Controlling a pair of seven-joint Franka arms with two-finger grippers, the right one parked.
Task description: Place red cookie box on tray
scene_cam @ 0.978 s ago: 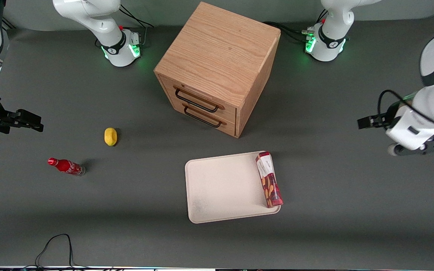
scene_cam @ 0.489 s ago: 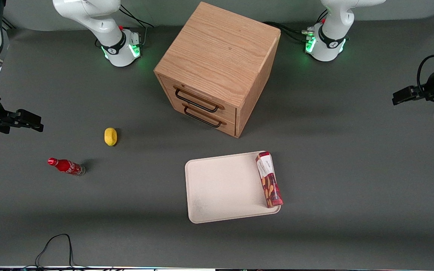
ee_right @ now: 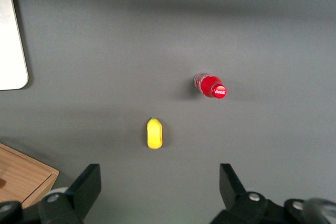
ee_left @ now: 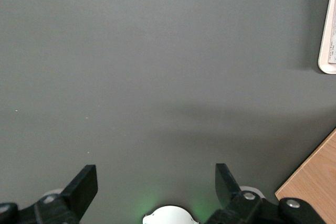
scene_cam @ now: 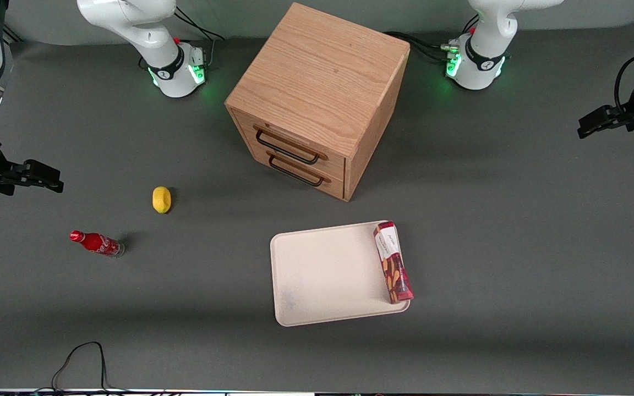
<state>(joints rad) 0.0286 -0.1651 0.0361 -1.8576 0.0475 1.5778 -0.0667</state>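
The red cookie box (scene_cam: 393,262) lies flat on the cream-white tray (scene_cam: 317,275), along the tray's rim toward the working arm's end of the table. My left gripper (scene_cam: 585,125) hangs well away from it, near the table's edge at the working arm's end and farther from the front camera than the tray. In the left wrist view the gripper (ee_left: 155,174) is open over bare grey table, with nothing between its fingers (ee_left: 84,182). A corner of the tray (ee_left: 328,24) shows in that view.
A wooden two-drawer cabinet (scene_cam: 317,99) stands farther from the front camera than the tray. A yellow lemon (scene_cam: 161,199) and a small red soda bottle (scene_cam: 97,243) lie toward the parked arm's end. A black cable (scene_cam: 83,360) loops near the front edge.
My left gripper has drawn away from the tray, going outward toward the working arm's end and farther from the front camera. The box and tray have not moved.
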